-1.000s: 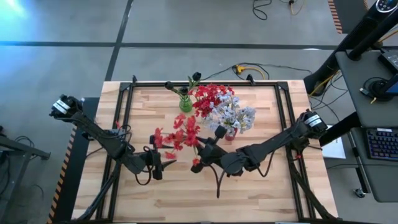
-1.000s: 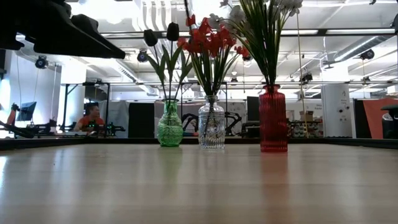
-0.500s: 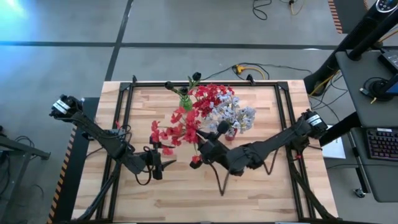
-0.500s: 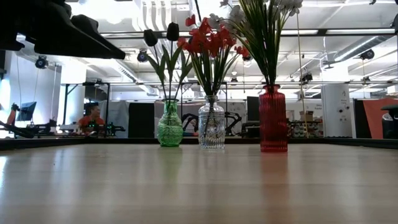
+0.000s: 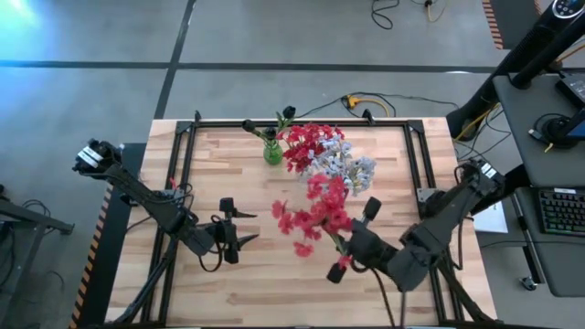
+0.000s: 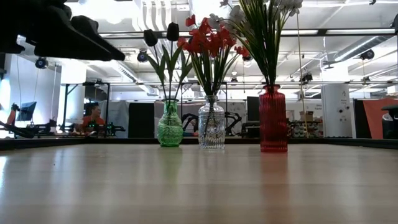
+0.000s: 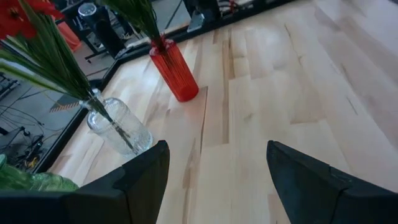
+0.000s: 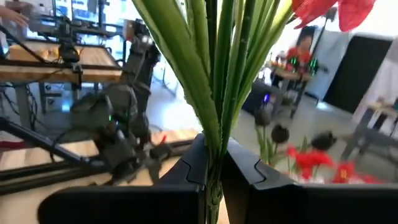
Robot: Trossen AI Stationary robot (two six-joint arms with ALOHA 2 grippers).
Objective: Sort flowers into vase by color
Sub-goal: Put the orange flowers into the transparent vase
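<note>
Right gripper (image 5: pixel 352 249), clamping a red spray (image 5: pixel 315 215), is pulling back from the vases (not yet sorted); left gripper (image 5: pixel 239 227) waiting, open.

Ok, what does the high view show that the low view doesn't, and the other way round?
Only the high view shows the right gripper shut on a red flower spray held away from the vases, and the open, empty left gripper waiting over the table. Only the low view shows a person seated in the room behind. Both show the green vase with dark buds, the clear vase with red flowers and the red vase with pale flowers.
</note>
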